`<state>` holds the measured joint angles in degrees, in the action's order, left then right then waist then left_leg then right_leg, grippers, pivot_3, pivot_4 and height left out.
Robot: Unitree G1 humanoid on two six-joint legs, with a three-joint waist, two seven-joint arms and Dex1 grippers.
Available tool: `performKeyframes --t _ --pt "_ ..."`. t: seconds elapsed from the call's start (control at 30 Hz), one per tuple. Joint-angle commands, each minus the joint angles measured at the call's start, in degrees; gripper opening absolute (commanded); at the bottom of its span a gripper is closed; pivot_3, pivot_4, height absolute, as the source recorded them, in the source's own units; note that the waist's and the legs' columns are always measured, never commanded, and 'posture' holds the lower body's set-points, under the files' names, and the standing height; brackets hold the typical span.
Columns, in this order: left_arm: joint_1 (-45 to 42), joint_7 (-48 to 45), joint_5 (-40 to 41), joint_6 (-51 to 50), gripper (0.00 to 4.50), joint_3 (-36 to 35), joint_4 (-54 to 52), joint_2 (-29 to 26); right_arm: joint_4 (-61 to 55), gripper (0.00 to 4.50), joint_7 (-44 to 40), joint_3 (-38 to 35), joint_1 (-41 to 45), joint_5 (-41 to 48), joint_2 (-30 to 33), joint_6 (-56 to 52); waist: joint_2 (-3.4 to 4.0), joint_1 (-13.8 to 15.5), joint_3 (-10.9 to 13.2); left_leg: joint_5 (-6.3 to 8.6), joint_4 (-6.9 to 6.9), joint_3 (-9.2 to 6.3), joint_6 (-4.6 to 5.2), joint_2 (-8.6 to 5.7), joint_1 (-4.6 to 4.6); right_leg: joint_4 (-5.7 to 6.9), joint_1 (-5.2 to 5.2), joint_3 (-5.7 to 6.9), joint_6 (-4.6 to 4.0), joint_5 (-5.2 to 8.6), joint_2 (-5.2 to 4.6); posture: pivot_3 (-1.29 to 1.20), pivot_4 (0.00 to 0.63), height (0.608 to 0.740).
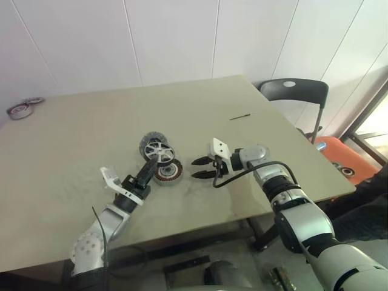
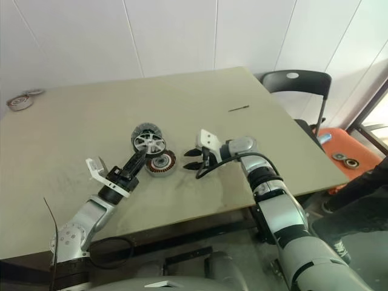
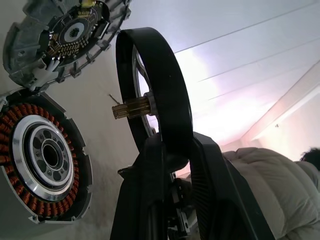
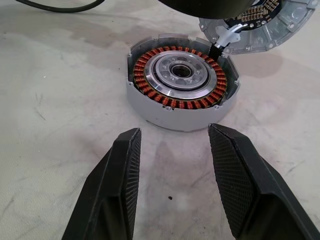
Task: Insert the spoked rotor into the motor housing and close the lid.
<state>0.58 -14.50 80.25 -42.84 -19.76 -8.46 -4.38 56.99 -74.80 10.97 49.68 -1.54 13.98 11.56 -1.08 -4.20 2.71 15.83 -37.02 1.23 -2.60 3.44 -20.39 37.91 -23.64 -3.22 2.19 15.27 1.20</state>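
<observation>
Nearest, the left end effector (image 1: pixel 147 171) pinches the rotor (image 1: pixel 159 151) by its dark rim, both fingers (image 3: pixel 150 200) pressed on the edge, so the wheel is held roughly flat with its brass-coloured hub stub pointing down. Just past those fingertips, on the counter (image 1: pixel 73 139), sits the housing (image 1: pixel 168 172), open side up, its ring of copper windings around a silver centre with a dark bore. The rotor hangs above and just beside it, apparently clear of it, though the head views are too small to be sure. Across from the housing, the right end effector (image 1: pixel 202 168) rests low over the counter with its two fingers (image 4: pixel 117 190) spread apart, nothing between them, aimed at the housing wall, near but apart. Beyond the housing and touching its far edge lies the lid (image 4: pixel 265 27), a grey disc tilted against it, with a dark circuit ring on its inner face. Farther off, a thin dark stick (image 1: pixel 239 116) lies on the counter, and a chair (image 1: pixel 294 91) stands past the far corner.
</observation>
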Motion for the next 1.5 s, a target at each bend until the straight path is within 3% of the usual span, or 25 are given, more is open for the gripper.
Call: performKeyframes --t 0.03,0.47,1.23,1.5 --pt "-0.3 -0.5 0.4 0.9 0.37 -0.7 0.3 0.0 -2.2 2.26 -0.3 -0.2 0.7 0.6 0.3 0.0 0.00 0.0 0.0 0.00 0.01 0.00 0.00 0.00 0.00 0.00 -0.01 0.00 0.00 0.00 0.01 0.00 0.000 0.740" --pt "-0.7 -6.0 -4.2 1.6 0.37 -0.1 9.3 0.9 -2.7 2.26 -0.1 -0.1 0.1 0.4 0.8 -0.2 0.02 -0.5 0.0 0.00 0.03 0.01 0.00 0.00 0.03 -0.01 0.00 -0.01 0.00 0.01 0.03 0.00 0.000 0.740" --pt "6.6 -0.5 -0.3 0.6 0.37 -0.4 -1.3 3.9 -3.4 2.26 0.4 0.1 -1.2 0.3 1.6 -0.1 0.01 -2.0 0.0 0.01 0.04 -0.01 0.02 0.02 0.06 -0.01 0.01 -0.08 0.01 0.01 0.05 0.00 0.000 0.740" --pt "4.9 -0.1 -1.2 1.6 0.37 -0.3 0.5 3.4 -3.0 2.26 0.7 0.2 -0.8 0.4 1.4 0.2 0.01 -1.9 0.0 0.01 0.04 -0.01 0.01 0.01 0.05 -0.01 0.00 -0.08 0.01 0.02 0.05 0.00 0.000 0.740"
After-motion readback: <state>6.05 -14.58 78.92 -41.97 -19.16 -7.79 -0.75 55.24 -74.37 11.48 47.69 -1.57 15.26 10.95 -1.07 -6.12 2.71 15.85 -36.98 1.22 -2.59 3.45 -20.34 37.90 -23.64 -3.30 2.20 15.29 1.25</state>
